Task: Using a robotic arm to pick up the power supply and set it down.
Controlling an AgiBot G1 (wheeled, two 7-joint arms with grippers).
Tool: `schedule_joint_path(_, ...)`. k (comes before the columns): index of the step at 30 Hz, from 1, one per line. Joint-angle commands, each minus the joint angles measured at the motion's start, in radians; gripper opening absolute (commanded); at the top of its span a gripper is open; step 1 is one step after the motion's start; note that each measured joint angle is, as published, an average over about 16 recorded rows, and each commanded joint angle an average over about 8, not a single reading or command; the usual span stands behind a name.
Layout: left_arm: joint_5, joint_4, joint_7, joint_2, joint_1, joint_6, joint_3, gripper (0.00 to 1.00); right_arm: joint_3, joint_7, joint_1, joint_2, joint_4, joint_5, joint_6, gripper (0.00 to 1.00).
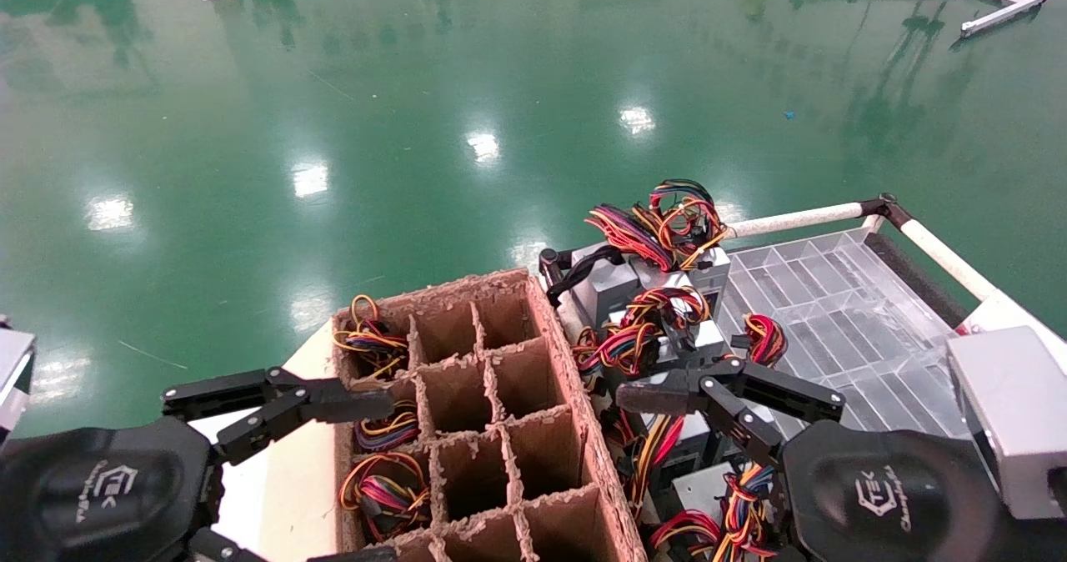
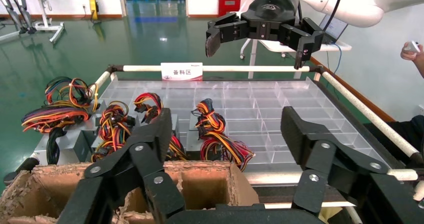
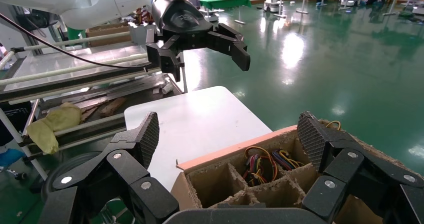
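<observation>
Several power supplies, grey metal boxes with looped red, yellow and black wires, lie piled on a cart beside a brown divided cardboard box. More wire bundles fill the box's left cells. My left gripper hangs open and empty above the box's left side, its body low at the left in the head view. My right gripper is open and empty in the air over the pile; the left wrist view shows it above the cart.
A clear plastic divided tray covers the cart right of the pile, framed by white rail pipes. A white tabletop lies left of the cardboard box. Glossy green floor surrounds everything. A person's hand shows beyond the cart.
</observation>
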Motion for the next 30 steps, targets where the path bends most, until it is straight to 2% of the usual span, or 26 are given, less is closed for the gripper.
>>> schedule_joint_path(1,0.000,0.000,0.000,0.000,0.000,0.000,0.000,0.00,0.000,0.000,0.000,0.000,0.001,0.000,0.000,1.00)
schedule_joint_path(7,0.000,0.000,0.000,0.000,0.000,0.000,0.000,0.00,-0.009,-0.003,-0.002,-0.001,-0.008,-0.025,0.009,1.00)
schedule_joint_path(13,0.000,0.000,0.000,0.000,0.000,0.000,0.000,0.00,-0.066,-0.007,0.027,-0.050,-0.036,-0.137,0.038,1.00)
schedule_joint_path(20,0.000,0.000,0.000,0.000,0.000,0.000,0.000,0.00,-0.167,-0.019,0.117,-0.202,-0.115,-0.292,0.062,1.00)
schedule_joint_path(30,0.000,0.000,0.000,0.000,0.000,0.000,0.000,0.00,-0.285,-0.123,0.245,-0.462,-0.336,-0.479,0.126,1.00)
